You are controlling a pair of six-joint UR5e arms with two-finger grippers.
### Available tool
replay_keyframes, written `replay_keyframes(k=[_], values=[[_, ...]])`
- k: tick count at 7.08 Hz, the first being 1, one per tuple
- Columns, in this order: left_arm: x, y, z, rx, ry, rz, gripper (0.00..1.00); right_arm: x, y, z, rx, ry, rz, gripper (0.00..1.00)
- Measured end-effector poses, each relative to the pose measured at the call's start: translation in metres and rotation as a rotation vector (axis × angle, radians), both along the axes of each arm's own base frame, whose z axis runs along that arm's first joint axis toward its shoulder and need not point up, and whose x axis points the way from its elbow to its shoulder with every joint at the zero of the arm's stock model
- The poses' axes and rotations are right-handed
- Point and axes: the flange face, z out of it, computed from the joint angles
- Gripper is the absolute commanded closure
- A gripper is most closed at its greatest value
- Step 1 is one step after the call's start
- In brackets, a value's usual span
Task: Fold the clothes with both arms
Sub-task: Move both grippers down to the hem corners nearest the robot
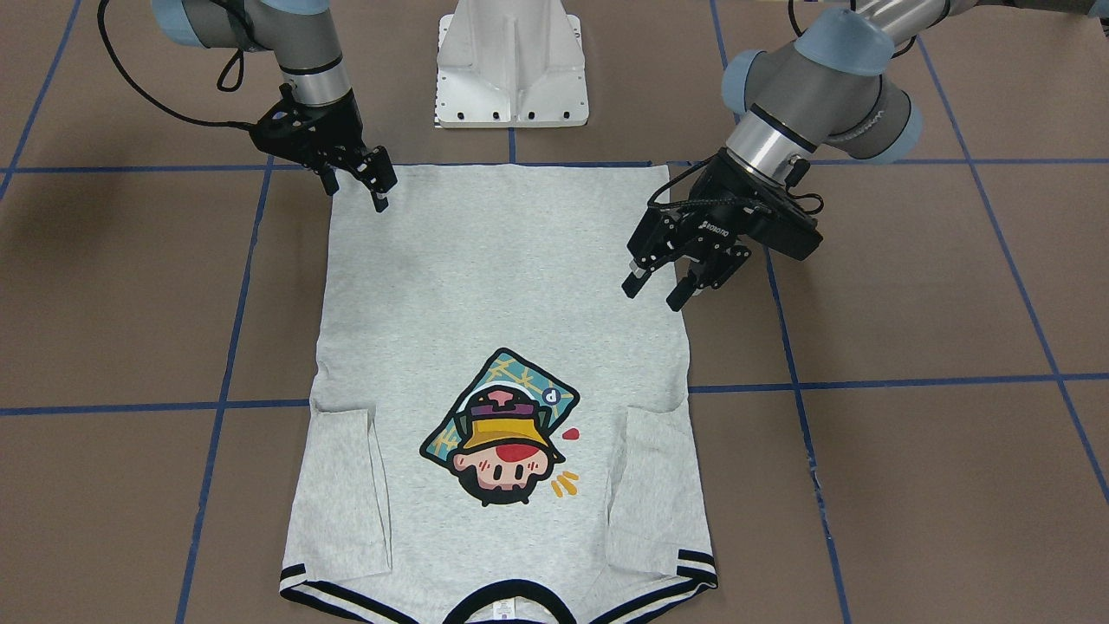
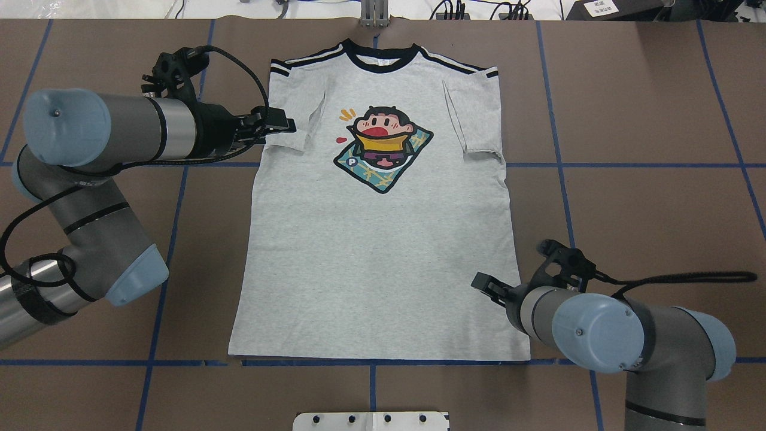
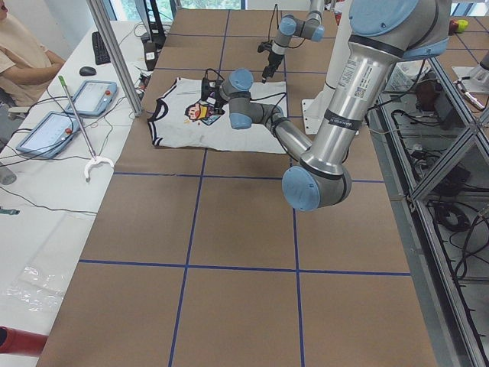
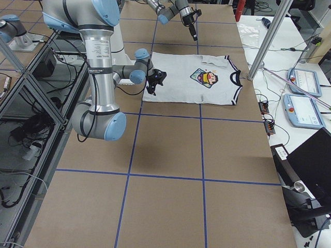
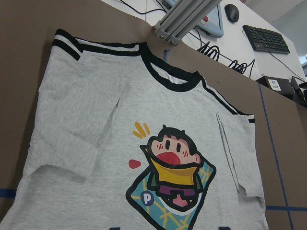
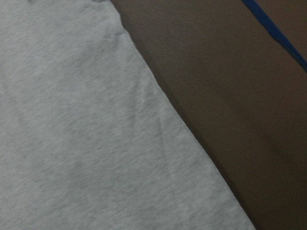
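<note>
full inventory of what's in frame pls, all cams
T-shirt: 1, light grey, black-striped trim, cartoon print; flat on table, sleeves folded in.
Table: 1, brown, blue tape grid.
Pedestal: 1, white, between the arms.
Pendants: 2, grey-blue, side bench.
Keyboard: 1, black, side bench.
Reacher stick: 1, side bench.
Person: 1, at side bench, mostly cropped.
Arms: 2, silver-grey, blue caps; left arm, right arm.
Left gripper: black, open, above shirt's edge, robot's left.
Right gripper: black, open, near hem corner, robot's right.

- Brown desk (image 2: 646,239), gridded with blue tape lines (image 2: 658,165), lies under my left gripper (image 1: 655,295).
- Beyond it, a white side table (image 3: 46,199) holds a keyboard (image 3: 101,47).
</note>
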Motion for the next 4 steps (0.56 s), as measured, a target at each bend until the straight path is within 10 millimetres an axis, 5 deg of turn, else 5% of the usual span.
replay_keyframes(k=[4], values=[[-0.002,0.004,-0.010,0.012,0.020,-0.021,0.01,-0.010,0.057,0.032,-0.198,-0.013,0.123,0.12]])
